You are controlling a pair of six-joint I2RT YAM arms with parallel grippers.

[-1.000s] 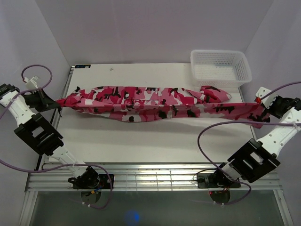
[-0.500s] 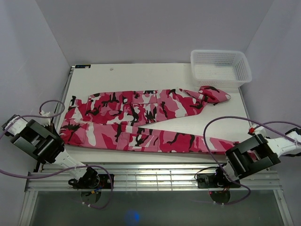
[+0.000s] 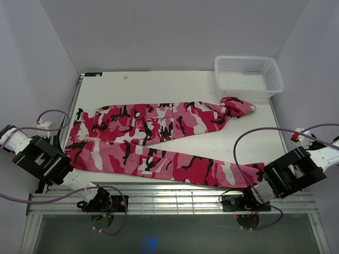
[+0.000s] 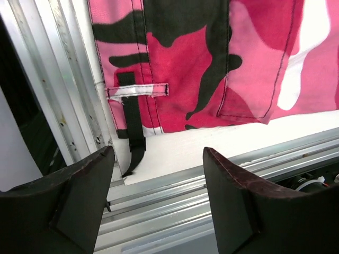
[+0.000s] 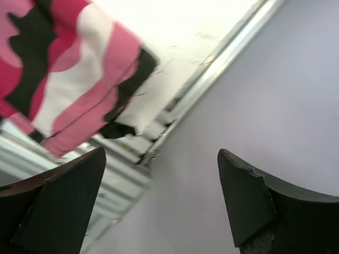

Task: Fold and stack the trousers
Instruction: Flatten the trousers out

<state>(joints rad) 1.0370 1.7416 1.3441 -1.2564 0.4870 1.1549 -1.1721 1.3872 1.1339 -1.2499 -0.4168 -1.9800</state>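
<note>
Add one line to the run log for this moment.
trousers: flat on table, unfolded | left gripper: open, empty | right gripper: open, empty

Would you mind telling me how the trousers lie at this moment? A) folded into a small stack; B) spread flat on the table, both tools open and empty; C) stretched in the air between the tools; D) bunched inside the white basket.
B: the trousers lie spread on the table, while the left tool and right tool stand open with no cloth between the jaws.
</note>
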